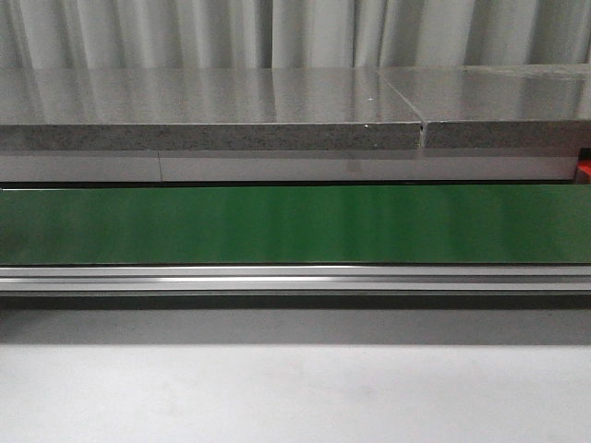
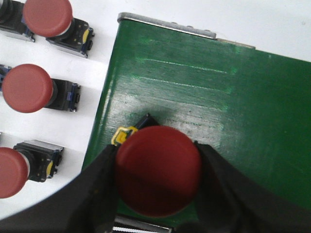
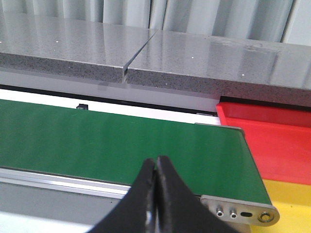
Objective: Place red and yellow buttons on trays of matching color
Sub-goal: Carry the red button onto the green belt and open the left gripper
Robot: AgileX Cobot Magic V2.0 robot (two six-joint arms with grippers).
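Left gripper (image 2: 158, 177) jaws clamp the red mushroom-head button (image 2: 158, 170) over the green conveyor belt (image 2: 233, 107); right gripper (image 3: 155, 194) jaws clenched empty, red tray (image 3: 272, 141) at two o'clock.

Evenly and softly lit from overhead, with pale streaks of glare along the green belt (image 1: 295, 226) and grey stone slabs (image 1: 212, 109). Slightly soft throughout; blurred worst on the close red button (image 2: 158, 171) and dark fingers (image 2: 99, 194).

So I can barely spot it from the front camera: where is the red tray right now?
Only the right wrist view shows the red tray clearly: it sits just past the end of the green belt, with the yellow tray beside it.
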